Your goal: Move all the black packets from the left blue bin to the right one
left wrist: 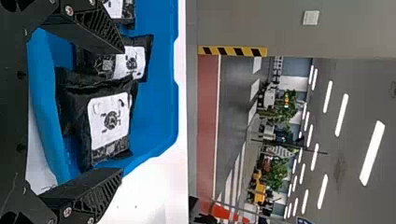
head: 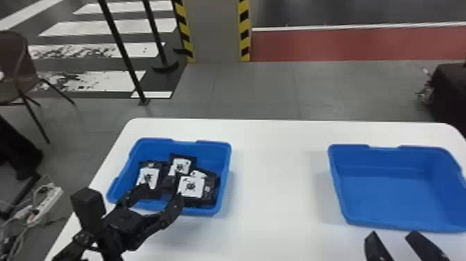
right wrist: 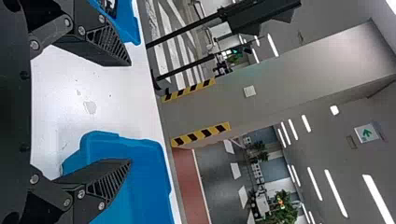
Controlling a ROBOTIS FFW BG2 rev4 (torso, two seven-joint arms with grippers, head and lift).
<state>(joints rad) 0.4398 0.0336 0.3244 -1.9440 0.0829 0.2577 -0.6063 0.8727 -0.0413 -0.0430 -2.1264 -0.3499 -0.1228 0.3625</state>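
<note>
A: Where are the flat black packets with white labels [head: 190, 187]?
B: At least 4 lie in the left blue plastic bin [head: 226, 170] — 1 towards its left side, the rest bunched and overlapping towards its right.

A: And the left gripper [head: 160, 190], with its 2 flat black fingers?
B: It reaches in over that bin's near side, above the packets. Its jaws are spread wide; in the left wrist view a packet shows between them, not pinched. Whether a finger touches any packet, I can't tell.

A: What about the other blue plastic bin?
B: The right bin [head: 383, 199] stands well apart from the left, across the smooth white table [head: 277, 173] they share.

A: The right gripper [head: 391, 234]?
B: Near the right bin's near side — jaws spread apart, nothing between them.

A: Farther out?
B: Beyond the table's far edge there's a grey column [head: 215, 31] with yellow-and-black striped edges, and a red floor strip [head: 346, 45] to its right. To its left stand 2 slim black posts; a brown chair [head: 14, 66] is farther left. A white power strip [head: 46, 204] lies among cables on the floor, left of the table.
</note>
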